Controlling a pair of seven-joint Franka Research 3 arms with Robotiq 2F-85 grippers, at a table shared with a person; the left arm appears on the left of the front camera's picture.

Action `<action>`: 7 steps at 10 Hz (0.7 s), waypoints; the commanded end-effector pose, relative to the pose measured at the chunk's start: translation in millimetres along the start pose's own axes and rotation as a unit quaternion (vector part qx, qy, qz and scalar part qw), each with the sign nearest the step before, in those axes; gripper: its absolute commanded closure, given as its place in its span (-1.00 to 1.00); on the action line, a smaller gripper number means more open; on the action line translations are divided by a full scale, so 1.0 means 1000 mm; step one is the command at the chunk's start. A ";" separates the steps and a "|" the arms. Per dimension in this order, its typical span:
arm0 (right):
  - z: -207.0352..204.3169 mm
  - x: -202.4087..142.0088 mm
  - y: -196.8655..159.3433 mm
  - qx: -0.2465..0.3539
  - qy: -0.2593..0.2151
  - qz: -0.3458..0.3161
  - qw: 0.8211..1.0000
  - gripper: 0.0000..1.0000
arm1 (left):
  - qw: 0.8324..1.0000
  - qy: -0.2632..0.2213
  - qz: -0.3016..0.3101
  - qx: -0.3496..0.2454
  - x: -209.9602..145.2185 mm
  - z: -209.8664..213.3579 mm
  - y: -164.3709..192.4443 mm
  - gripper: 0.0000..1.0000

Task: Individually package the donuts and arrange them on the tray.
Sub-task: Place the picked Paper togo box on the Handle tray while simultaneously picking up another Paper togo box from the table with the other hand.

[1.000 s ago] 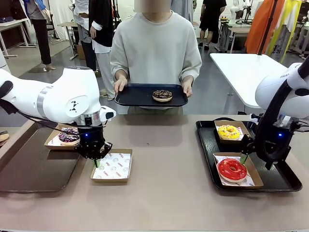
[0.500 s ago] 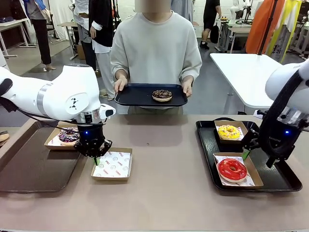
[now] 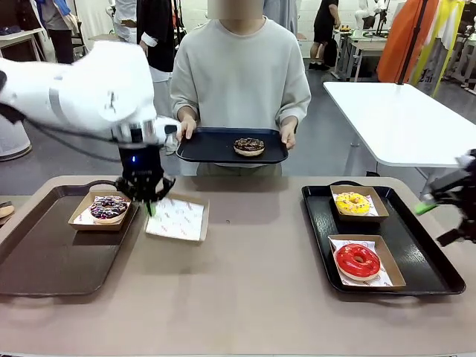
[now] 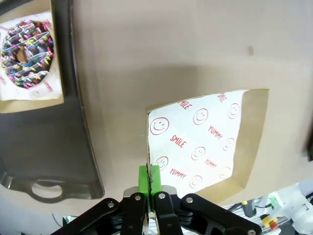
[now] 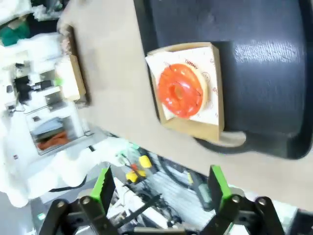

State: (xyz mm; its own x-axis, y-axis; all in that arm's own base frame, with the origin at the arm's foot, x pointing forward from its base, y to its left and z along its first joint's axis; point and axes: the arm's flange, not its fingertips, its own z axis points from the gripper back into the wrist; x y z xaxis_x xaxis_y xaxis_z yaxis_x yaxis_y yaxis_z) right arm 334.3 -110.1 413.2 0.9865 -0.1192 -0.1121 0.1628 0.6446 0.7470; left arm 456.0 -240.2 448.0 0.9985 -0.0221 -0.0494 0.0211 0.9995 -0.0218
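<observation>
My left gripper (image 3: pixel 151 208) is clamped on the edge of an empty paper box (image 3: pixel 177 219), lifting it tilted. My right gripper (image 5: pixel 160 188) hangs spread apart beside the tray (image 3: pixel 431 256).

The right gripper (image 3: pixel 446 219) is half cut off by the front view's right edge. The right wrist view is motion-blurred, smearing the print around the red donut (image 5: pixel 182 90). The left tray (image 3: pixel 44 253) runs off the left edge.
</observation>
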 end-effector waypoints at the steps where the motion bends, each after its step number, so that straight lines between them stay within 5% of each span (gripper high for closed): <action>1: 0.015 -0.015 -0.023 0.054 -0.024 -0.002 0.998 -1.00 | 1.000 -0.004 0.001 0.002 0.026 0.028 -0.009 1.00; 7: 0.067 -0.094 -0.101 0.163 -0.182 -0.039 0.969 -1.00 | 0.999 0.002 0.017 -0.033 0.090 0.063 -0.018 1.00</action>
State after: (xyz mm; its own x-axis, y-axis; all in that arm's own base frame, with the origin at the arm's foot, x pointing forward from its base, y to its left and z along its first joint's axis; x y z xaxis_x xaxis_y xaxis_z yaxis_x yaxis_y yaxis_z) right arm 231.3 -222.1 397.5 0.9050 -0.4246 -0.0281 0.2103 0.3891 0.8969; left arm 538.2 -252.7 503.5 0.9994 -0.0005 -0.0337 -0.0025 0.9960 -0.0891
